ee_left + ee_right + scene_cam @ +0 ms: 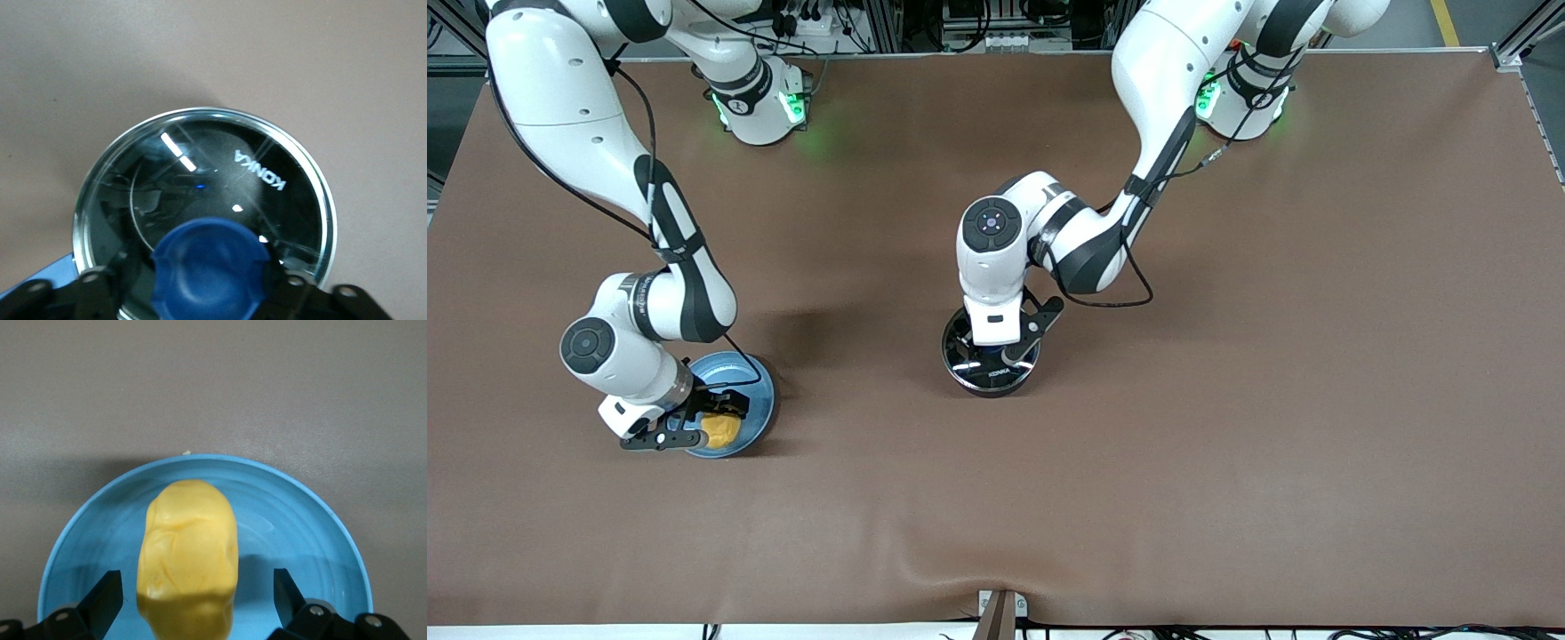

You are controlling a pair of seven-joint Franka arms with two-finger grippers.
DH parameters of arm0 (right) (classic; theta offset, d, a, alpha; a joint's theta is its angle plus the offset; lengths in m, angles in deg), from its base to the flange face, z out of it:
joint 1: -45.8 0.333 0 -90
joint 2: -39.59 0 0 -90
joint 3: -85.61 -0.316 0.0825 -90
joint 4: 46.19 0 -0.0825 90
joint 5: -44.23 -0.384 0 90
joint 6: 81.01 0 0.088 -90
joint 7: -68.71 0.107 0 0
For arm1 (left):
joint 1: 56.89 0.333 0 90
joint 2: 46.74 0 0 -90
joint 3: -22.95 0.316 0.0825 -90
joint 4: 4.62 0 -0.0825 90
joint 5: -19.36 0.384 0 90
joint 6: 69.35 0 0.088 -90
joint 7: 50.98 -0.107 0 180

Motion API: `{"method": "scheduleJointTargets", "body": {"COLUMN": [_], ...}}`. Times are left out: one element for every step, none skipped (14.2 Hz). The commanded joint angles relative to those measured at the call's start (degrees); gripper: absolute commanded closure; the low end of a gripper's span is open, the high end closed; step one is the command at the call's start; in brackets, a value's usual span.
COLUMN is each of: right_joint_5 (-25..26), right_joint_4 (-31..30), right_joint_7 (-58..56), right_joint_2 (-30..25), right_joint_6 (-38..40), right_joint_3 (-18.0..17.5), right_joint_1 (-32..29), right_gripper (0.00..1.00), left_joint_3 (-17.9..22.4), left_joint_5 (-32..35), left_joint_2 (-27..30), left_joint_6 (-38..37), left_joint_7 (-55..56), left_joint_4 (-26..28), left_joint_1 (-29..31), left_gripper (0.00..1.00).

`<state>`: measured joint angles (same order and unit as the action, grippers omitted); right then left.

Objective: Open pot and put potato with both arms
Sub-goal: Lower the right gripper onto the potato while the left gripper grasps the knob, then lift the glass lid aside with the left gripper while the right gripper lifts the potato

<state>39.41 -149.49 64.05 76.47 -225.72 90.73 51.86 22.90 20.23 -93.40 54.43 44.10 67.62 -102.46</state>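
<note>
Right gripper (698, 428) is being held low over the blue plate (758, 418), fingers (103, 597) spread apart, the potato (721, 430) lying on the plate between them, ungrasped. Toward mid-table, the pot (989, 373) is being covered by its glass lid (200, 180). Left gripper (996, 354) is being positioned at the lid's blue knob (210, 267), fingers flanking it; grasp cannot be told.

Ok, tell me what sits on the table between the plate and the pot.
Nothing: in the front view only bare brown table runs from the blue plate, where the potato lies under the right claw, to the lidded pot.
</note>
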Motion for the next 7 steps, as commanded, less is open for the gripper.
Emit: {"method": "scheduleJointTargets", "body": {"right_joint_5": [-1.16, -1.16, -1.16, -1.16, -1.16, -1.16, -1.16], "right_joint_4": [0.47, 0.47, 0.47, 0.47, 0.47, 0.47, 0.47], "right_joint_7": [0.18, 0.18, 0.18, 0.18, 0.18, 0.18, 0.09], "right_joint_2": [0.56, 0.56, 0.56, 0.56, 0.56, 0.56, 0.56], "right_joint_6": [-0.58, -0.58, -0.58, -0.58, -0.58, -0.58, -0.58], "right_joint_3": [0.06, 0.06, 0.06, 0.06, 0.06, 0.06, 0.06], "right_joint_1": [0.08, 0.08, 0.08, 0.08, 0.08, 0.08, 0.08], "right_gripper": [0.00, 0.00, 0.00, 0.00, 0.00, 0.00, 0.00], "left_joint_3": [-0.13, -0.22, -0.30, -0.31, -0.22, 0.04, 0.13], "left_joint_5": [-0.52, -0.52, -0.52, -0.79, -2.53, -3.24, -3.25], "left_joint_2": [-0.10, 0.16, 0.60, 1.39, 2.79, 4.28, 5.86], "left_joint_6": [-0.38, -0.38, -0.38, -0.55, -1.08, -1.43, -2.22], "left_joint_7": [-1.38, -1.38, -1.47, -1.38, -1.56, -1.64, -1.65], "left_joint_4": [-1.23, -1.23, -1.31, -1.31, -1.23, -1.23, -1.14], "left_joint_1": [0.22, 0.48, 0.48, 1.09, 1.97, 2.24, 3.37], "left_gripper": [0.97, 1.00, 1.00, 1.00, 1.00, 1.00, 1.00]}}
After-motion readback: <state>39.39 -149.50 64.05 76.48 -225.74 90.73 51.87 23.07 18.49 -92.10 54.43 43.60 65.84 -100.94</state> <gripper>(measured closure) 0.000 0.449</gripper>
